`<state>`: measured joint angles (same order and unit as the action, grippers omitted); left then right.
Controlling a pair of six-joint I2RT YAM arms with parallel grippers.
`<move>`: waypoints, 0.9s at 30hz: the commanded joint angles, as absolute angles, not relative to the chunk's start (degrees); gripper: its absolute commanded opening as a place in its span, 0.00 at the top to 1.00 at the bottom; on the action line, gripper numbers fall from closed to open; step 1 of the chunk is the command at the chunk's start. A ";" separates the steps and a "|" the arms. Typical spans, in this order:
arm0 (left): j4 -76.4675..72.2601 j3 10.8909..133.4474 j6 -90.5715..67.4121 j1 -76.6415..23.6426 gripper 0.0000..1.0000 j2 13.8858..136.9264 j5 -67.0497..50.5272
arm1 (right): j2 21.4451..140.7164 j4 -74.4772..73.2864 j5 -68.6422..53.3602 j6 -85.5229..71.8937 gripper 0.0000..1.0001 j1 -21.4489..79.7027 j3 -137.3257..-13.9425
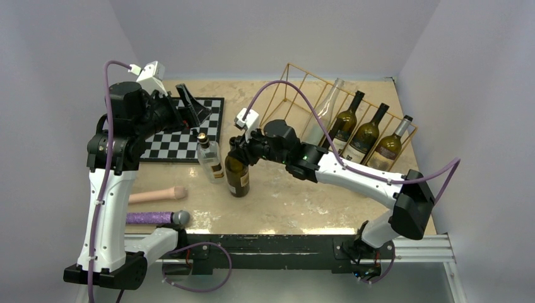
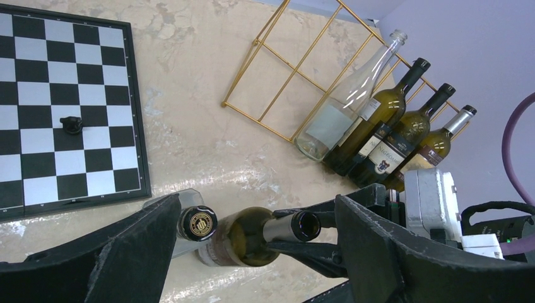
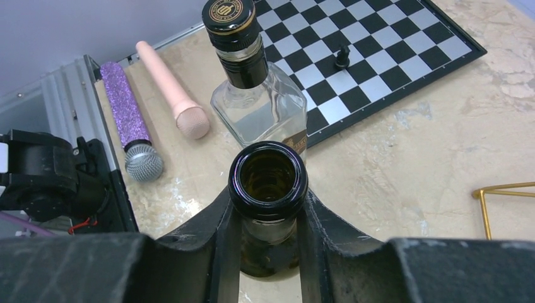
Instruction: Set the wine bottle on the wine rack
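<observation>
Overhead view: a dark olive-green wine bottle (image 1: 237,177) stood upright near the middle of a beige marbled worktop (image 1: 290,202), well apart from the wine rack (image 1: 315,77), which sat toward 1 o'clock from it. The rack was a thin gold wire frame, and a clear bottle (image 1: 325,117) and three dark bottles (image 1: 366,136) leaned in its right-hand slots. The right pincer (image 1: 238,154) was closed on the wine bottle's neck. The left pincer (image 1: 194,107) hung over a chessboard (image 1: 183,136) at 10 o'clock. A clear spirit bottle (image 1: 210,161) with a black cap stood just beside the wine bottle at 9 o'clock. A pink microphone (image 1: 158,194) and a purple glitter one (image 1: 154,218) lay at 8 o'clock. The right wrist view showed the grip most closely: black fingers (image 3: 217,227) pressed on either side of the neck, just under the lip. It also showed the bottle's mouth open and uncorked. The left wrist view showed that arm's pincer standing wide open and holding nothing, and one black chess piece (image 2: 70,124) alone on a white square. From that angle the wine bottle showed a brownish label low on its body.
</observation>
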<state>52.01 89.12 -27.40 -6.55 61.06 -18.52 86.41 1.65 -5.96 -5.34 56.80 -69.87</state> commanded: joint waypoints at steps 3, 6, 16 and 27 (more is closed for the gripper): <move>50.60 88.93 -26.55 -6.77 0.05 60.78 -17.95 | 83.73 1.92 -0.20 -2.13 1.00 56.96 -75.02; 50.30 89.07 -26.54 -6.77 0.05 60.73 -17.93 | 82.53 -1.02 2.25 -1.76 1.00 56.71 -78.05; 49.16 88.69 -26.63 -6.77 0.05 60.63 -17.84 | 82.02 -8.59 7.23 -1.96 1.00 50.24 -85.69; 48.71 88.66 -26.63 -6.77 0.05 60.30 -17.80 | 87.27 -15.99 12.27 -10.26 1.00 37.25 -94.34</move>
<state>50.96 88.73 -27.31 -6.55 61.06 -18.11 86.56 -18.96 8.80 -6.28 40.56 -87.66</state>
